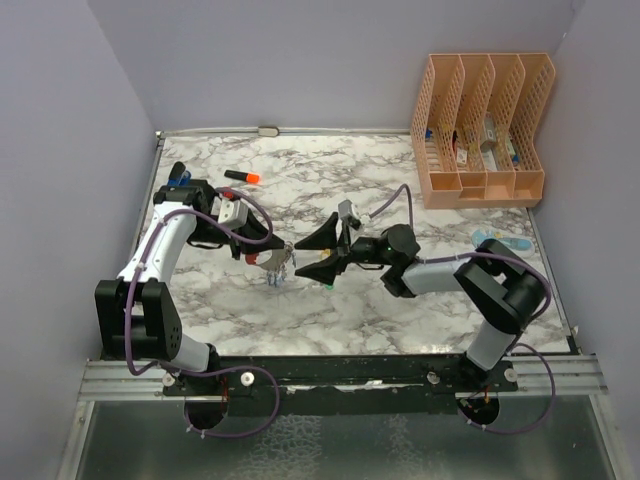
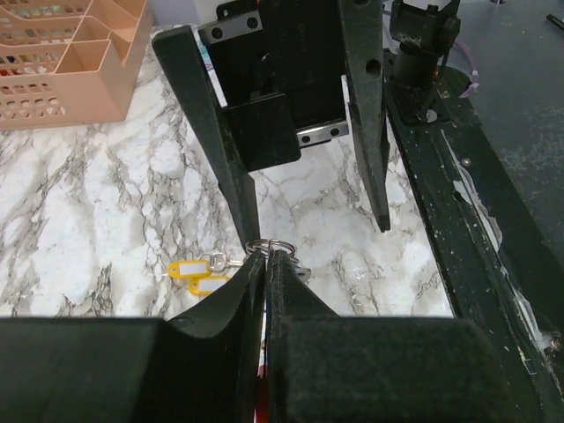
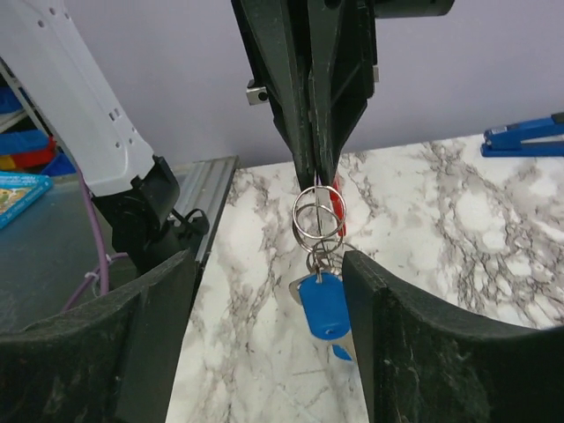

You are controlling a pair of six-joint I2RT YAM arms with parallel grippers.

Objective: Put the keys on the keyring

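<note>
Keyring: small round loop, silver-grey wire; hanging in the air over the white marble table, between the two arms.
Left gripper: black fingers pressed together on the top of the loop, nothing else in them.
Right gripper: black fingers spread wide on either side of the dangling bunch, gripping nothing.
Blue-headed metal key: hanging below the loop.
Yellow-headed keys: just beside the loop; threaded or not, cannot tell.
Reason for hold: probably pinched high so the loop hangs free and faces the right gripper.
Long axis: roughly vertical, top in the pinch, lower end toward the table.
</note>
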